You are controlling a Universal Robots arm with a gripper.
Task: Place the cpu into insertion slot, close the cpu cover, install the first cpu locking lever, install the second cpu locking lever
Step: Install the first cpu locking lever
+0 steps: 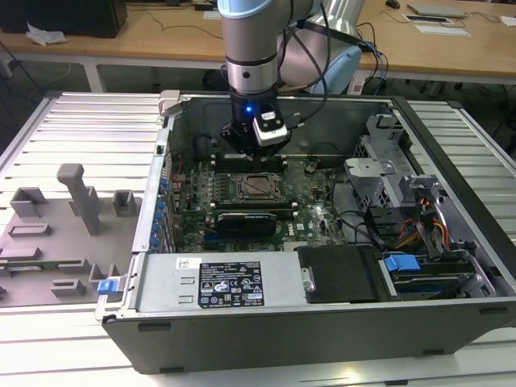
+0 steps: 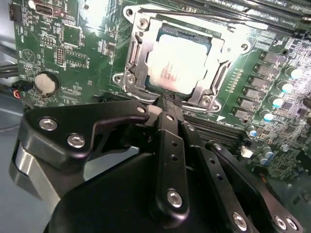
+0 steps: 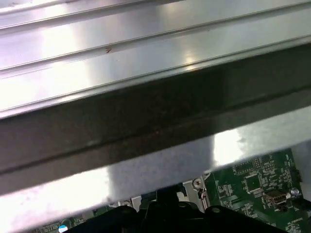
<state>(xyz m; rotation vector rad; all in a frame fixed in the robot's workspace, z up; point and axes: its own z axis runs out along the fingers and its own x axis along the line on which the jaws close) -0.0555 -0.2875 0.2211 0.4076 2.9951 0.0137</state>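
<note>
Exterior view first: we see our arm reaching down into an open computer case (image 1: 322, 318) that lies on a ribbed metal counter (image 1: 72, 137), with the gripper (image 1: 256, 153) hanging just above the green circuit board (image 1: 310, 214), close to the socket. In the second wrist view the gripper (image 2: 167, 99) has its jaws pressed together with nothing between them, their tip poised at the near edge of the socket. The cpu (image 2: 177, 60) sits in the insertion slot (image 2: 214, 46), its dull silver top showing through the window of the cpu cover (image 2: 138, 53), which lies flat around it. We see a thin wire lever (image 2: 194, 16) running along the far side of the cover. A coin cell (image 2: 44, 83) sits on the board, well apart from the socket.
</note>
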